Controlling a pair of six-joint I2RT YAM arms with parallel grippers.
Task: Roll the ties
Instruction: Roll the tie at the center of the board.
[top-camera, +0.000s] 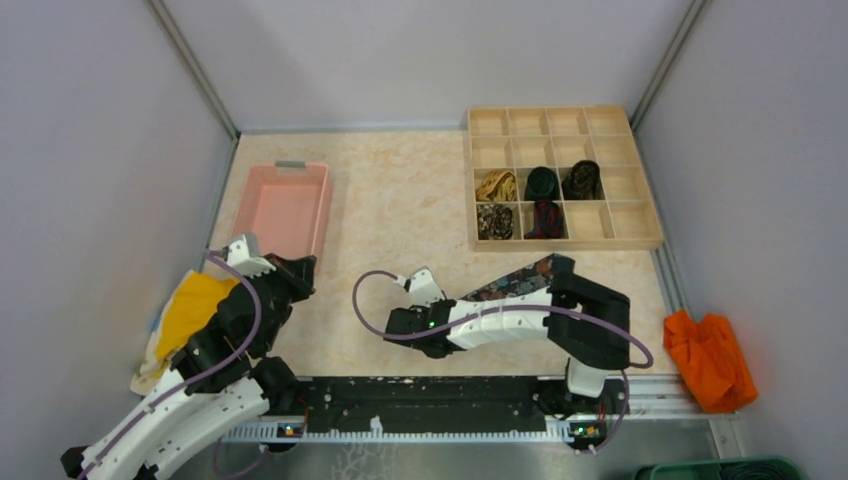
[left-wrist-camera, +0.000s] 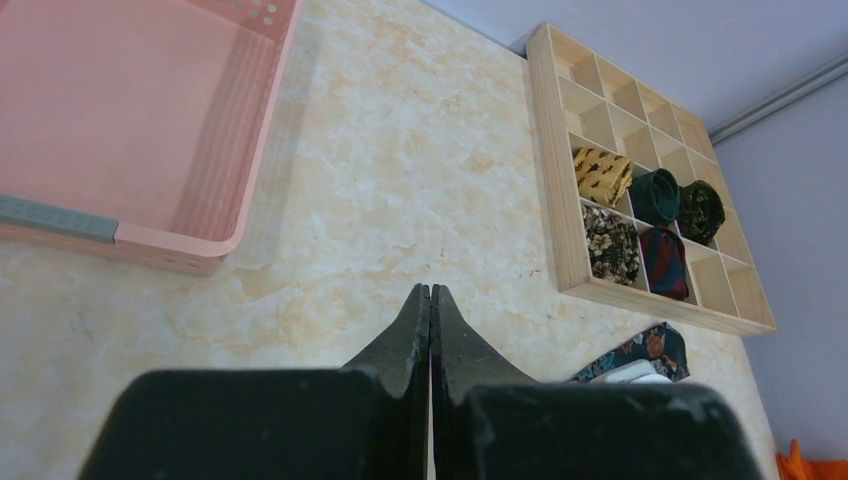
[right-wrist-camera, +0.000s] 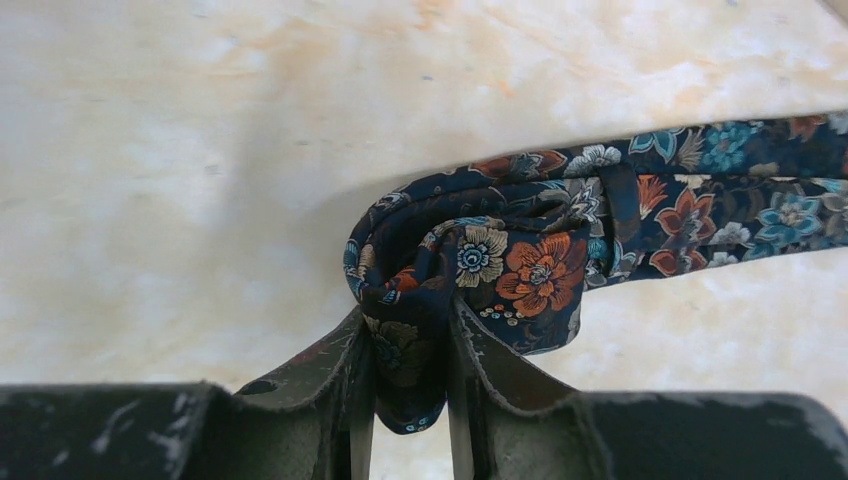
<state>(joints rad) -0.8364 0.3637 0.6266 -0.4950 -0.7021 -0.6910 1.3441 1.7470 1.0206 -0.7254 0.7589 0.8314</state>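
Note:
A dark floral tie (right-wrist-camera: 520, 265) lies on the marble table, its near end curled into a small loose roll and its strip running off to the right. My right gripper (right-wrist-camera: 410, 320) is shut on that rolled end, with fabric pinched between both fingers. From above, the tie (top-camera: 520, 280) shows just behind the right arm, and the right gripper (top-camera: 420, 335) sits low at the table's middle front. Several coiled ties (top-camera: 542, 200) fill compartments of the wooden box (top-camera: 565, 243). My left gripper (left-wrist-camera: 431, 295) is shut on nothing and hovers at the front left (top-camera: 290, 275).
A pink bin (top-camera: 282, 205) stands at the back left. A yellow cloth (top-camera: 190, 310) lies under the left arm, and an orange cloth (top-camera: 710, 355) lies at the front right. In the left wrist view the wooden box (left-wrist-camera: 545, 150) is at the far right.

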